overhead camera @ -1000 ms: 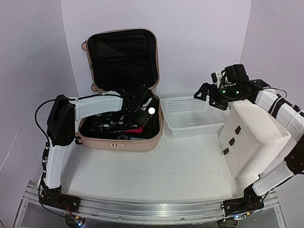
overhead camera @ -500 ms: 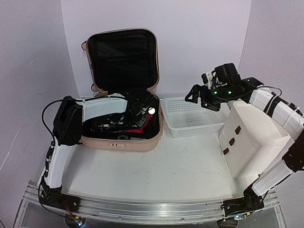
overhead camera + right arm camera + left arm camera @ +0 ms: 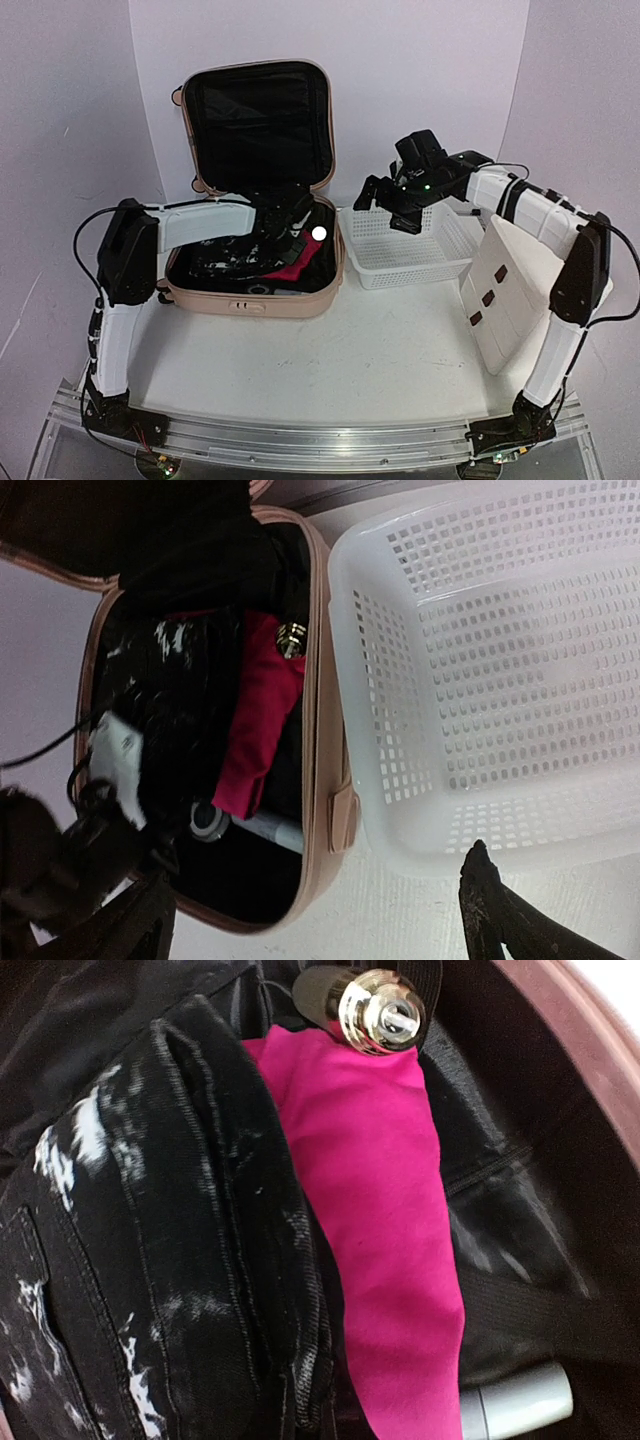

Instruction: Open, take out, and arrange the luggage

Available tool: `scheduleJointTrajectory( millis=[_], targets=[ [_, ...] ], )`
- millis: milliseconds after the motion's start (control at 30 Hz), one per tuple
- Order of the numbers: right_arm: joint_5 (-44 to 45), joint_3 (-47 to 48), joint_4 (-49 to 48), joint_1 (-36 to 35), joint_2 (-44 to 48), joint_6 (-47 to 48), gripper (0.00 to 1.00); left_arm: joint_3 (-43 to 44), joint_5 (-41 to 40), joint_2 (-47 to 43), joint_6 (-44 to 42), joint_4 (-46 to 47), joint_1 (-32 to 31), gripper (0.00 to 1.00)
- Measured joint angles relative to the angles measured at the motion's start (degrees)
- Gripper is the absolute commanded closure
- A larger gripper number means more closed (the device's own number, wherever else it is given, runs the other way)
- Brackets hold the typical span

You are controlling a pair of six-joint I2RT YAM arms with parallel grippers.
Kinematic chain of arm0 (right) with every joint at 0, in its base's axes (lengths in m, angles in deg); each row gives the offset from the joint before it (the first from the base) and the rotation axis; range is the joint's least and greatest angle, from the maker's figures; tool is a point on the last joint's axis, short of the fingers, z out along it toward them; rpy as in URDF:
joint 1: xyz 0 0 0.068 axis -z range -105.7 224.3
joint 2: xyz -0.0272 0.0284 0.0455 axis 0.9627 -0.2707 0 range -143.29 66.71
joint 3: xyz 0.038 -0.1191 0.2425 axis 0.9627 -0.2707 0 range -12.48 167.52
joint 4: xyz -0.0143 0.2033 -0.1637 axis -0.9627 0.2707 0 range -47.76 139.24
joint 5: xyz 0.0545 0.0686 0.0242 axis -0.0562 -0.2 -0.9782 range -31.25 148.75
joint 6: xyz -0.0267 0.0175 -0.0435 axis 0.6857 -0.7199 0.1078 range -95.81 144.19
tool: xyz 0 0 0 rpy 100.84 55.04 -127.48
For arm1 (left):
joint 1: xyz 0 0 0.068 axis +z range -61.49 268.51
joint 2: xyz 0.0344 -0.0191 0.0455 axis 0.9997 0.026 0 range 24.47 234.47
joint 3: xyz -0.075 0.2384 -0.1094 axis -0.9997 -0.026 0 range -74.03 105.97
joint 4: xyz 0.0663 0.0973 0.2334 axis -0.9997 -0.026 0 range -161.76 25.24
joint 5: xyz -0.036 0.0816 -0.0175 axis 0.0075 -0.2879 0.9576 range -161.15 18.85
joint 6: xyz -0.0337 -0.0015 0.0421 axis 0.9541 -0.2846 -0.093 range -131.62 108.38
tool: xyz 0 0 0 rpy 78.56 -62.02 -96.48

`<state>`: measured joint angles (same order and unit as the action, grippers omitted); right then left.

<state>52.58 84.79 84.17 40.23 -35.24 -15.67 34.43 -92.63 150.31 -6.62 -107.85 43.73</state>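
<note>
the luggage (image 3: 255,300) lies open at the back left of the surface (image 3: 380,360) and we are at the taking-out step: left jaws together down at the black denim (image 3: 150,1260), hold unconfirmed, right jaws apart over the white basket (image 3: 400,272), so next we judge a clean upward lift.

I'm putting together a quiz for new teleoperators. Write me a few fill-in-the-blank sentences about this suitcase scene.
1. Inside the luggage, the cloth beside the black denim garment is bright ____.
2. The ____ gripper is down inside the luggage.
3. The white mesh basket stands on the robot's ____ side of the luggage.
4. The right gripper hangs in the air with its jaws ____.

Missing words: pink; left; right; open.
</note>
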Motion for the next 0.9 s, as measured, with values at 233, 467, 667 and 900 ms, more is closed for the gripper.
scheduleJointTrajectory(
  millis=[233, 467, 667, 900],
  targets=[
    [2.32, 8.96, -3.26, -0.15, -10.73, -11.28, 0.02, -15.15, 10.54, -17.66, 1.70, 7.50, 6.10, 1.00],
    [-1.09, 29.59, -8.39, -2.56, -30.21, -18.51, 0.02, -19.69, 17.38, -23.56, 2.19, 10.67, 9.60, 1.00],
    [-4.61, 40.96, -12.20, -5.60, -43.98, -24.15, 0.03, -21.92, 21.42, -23.56, 0.63, 11.26, 9.55, 1.00],
    [-7.30, 44.59, -16.44, -7.54, -50.64, -30.16, 0.07, -21.94, 22.56, -23.56, -0.61, 11.23, 9.81, 1.00]
  ],
)
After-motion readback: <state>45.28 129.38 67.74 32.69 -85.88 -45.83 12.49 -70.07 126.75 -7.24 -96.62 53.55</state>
